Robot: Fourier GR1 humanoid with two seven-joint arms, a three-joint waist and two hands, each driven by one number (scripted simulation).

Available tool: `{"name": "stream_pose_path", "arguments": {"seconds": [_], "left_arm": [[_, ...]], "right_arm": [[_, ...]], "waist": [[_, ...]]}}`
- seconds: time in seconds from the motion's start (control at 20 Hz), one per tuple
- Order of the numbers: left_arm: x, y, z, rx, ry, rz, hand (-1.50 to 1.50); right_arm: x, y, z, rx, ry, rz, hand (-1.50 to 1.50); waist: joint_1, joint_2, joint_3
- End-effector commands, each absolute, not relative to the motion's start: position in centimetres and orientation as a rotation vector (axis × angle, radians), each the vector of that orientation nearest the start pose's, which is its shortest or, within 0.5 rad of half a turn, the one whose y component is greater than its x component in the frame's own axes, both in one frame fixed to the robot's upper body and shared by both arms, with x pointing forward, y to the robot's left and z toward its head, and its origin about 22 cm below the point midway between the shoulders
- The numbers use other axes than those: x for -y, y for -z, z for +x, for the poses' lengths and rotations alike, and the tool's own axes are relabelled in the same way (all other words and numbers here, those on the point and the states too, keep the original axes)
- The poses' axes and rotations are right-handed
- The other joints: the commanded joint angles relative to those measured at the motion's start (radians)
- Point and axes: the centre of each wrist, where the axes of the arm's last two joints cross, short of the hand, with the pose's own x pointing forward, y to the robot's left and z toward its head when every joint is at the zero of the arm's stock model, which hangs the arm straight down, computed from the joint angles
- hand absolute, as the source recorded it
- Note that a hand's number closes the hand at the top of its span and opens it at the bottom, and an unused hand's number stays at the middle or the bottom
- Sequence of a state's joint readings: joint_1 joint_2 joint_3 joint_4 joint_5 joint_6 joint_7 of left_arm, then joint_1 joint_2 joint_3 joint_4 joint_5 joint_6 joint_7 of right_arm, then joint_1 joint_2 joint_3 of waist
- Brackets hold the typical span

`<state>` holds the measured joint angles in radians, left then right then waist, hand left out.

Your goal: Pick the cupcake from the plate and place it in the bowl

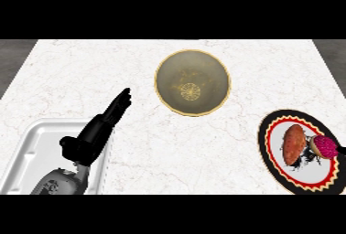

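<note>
My left hand point(101, 125) has straight fingers, pressed together, over the white marble counter point(81, 68). The bowl point(192, 82) sits just past its fingertips. The cupcake point(324, 146) lies on the plate point(273, 132), far right.

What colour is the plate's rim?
Black, with a red and gold band inside, in the head view: plate.
</note>
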<state>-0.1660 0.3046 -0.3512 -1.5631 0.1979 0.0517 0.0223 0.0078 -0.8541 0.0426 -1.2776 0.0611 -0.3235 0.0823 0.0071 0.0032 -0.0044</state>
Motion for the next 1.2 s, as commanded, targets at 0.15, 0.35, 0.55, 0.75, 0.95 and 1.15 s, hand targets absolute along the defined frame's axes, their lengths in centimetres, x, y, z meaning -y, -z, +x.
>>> {"name": "stream_pose_path", "arguments": {"seconds": [0.15,0.35,0.55,0.75,0.95,1.15], "left_arm": [[-20.2,-3.4,26.5,1.587,0.409,-0.178,0.00],[-18.9,-3.0,27.2,1.586,0.384,-0.162,0.00],[-20.0,-4.0,26.8,1.590,0.392,-0.180,0.00],[-20.2,-2.2,25.6,1.607,0.392,-0.166,0.00],[-21.8,-3.9,26.6,1.587,0.374,-0.180,0.00],[-22.5,-3.5,26.3,1.582,0.381,-0.162,0.00]], "right_arm": [[44.6,-8.8,23.2,0.682,-0.711,-0.849,-1.50],[42.2,-13.6,26.3,0.586,-0.739,-0.746,-1.50],[40.2,-13.7,28.8,0.506,-0.741,-0.663,-1.50],[40.2,-14.7,29.9,0.468,-0.732,-0.656,-1.50],[35.5,-15.0,29.3,0.463,-0.757,-0.675,-1.50],[36.1,-10.1,29.1,0.493,-0.755,-0.706,-1.50]], "waist": [[0.017,0.001,-0.001],[0.007,0.001,0.001],[0.021,0.001,0.004],[0.004,-0.001,0.004],[-0.007,-0.005,0.004],[-0.003,-0.003,0.004]]}}
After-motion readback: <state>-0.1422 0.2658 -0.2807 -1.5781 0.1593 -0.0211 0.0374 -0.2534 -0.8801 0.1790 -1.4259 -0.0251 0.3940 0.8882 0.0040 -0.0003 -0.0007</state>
